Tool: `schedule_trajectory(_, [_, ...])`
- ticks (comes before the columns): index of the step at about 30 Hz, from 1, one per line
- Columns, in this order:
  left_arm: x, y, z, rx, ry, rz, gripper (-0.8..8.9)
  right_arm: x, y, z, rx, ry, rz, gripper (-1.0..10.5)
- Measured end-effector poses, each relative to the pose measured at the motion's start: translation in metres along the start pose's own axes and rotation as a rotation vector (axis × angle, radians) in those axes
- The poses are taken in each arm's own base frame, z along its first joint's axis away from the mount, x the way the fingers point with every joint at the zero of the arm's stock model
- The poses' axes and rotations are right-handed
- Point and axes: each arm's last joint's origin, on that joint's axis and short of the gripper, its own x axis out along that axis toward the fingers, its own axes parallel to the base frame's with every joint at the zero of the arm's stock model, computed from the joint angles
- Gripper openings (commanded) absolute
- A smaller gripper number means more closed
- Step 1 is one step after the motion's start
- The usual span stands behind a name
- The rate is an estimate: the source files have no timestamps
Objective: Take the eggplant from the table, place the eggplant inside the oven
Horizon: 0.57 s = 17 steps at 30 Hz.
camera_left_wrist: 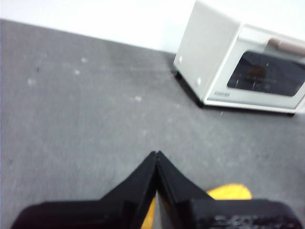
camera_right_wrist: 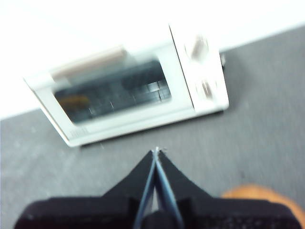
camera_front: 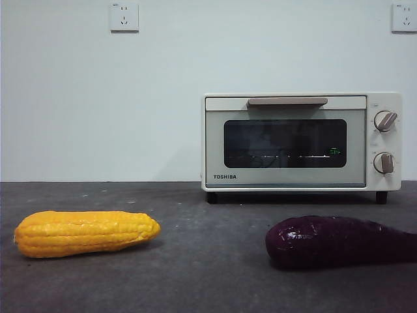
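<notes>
**Ana:** Jaws on both arms are pressed together, tip to tip, with nothing between them. The left gripper hangs above the surface, and a bit of the yellow corn cob shows under it. The right gripper is closed the same way, over bare grey surface in front of the oven.

**Ben:** And the eggplant?

**Ana:** The eggplant lies on its side on the surface, in front of the oven and well apart from it, nearer the camera. Its fat rounded end points toward the corn cob; the other end runs out of the front view, so the stem tip is not visible there. Neither gripper touches it.

**Ben:** The oven itself?

**Ana:** It stands at the back of the surface against the pale wall, its dark glass door closed, the tan handle across the top of the door and two round knobs beside the door, one above the other. The Toshiba name is printed at the door's lower corner.

**Ben:** Anything else?

**Ana:** The corn cob lies on its side too, far from the oven and level with the eggplant, with a clear gap between them. In the right wrist view an orange-brown blur sits beside the gripper; I cannot tell what it is. Neither arm shows in the front view.
</notes>
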Motion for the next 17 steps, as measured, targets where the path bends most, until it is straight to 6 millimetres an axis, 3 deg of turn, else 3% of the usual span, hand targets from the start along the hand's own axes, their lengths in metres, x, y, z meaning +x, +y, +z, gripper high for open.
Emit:
schedule_trajectory(9, [-0.010,-0.021,0.060,0.019,-0.026,-0.127,-0.06,-0.006,0.019,0.057,-0.017,0.084,0.036,0.0])
schedule_trajectory(17, [-0.001,-0.038,0.117,0.028,0.023,-0.307,-0.06,-0.010,0.036,0.110,-0.141,0.253,0.069,0.0])
